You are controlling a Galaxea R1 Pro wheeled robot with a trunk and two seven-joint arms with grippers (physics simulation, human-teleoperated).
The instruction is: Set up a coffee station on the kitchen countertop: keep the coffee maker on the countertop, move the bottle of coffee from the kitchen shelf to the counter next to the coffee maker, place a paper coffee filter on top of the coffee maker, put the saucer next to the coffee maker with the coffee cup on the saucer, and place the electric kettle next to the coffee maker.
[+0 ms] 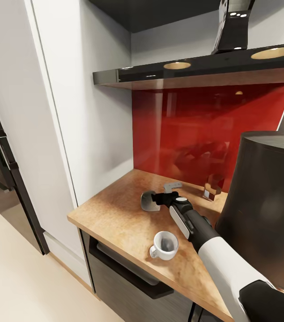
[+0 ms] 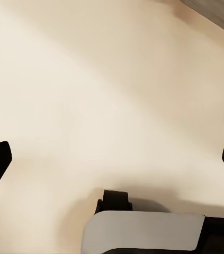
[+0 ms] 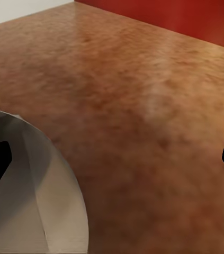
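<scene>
Right claw [image 1: 153, 200] spread wide at the flat grey round saucer [image 1: 148, 201] mid-surface [image 1: 110, 214], so better to pinch the rim squarely, lifting clear of the white ceramic coffee cup [image 1: 164, 245] near the front edge.

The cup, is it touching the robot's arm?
Apart. In the head view, bare countertop shows between the cup and the right arm, which passes beside it toward the claw.

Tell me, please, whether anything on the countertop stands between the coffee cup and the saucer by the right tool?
Nothing visible does. The coffee cup stands near the countertop's front edge, and only bare wood separates it from the saucer farther back. The right tool is at the saucer, its arm passing beside the cup, not across that gap.
</scene>
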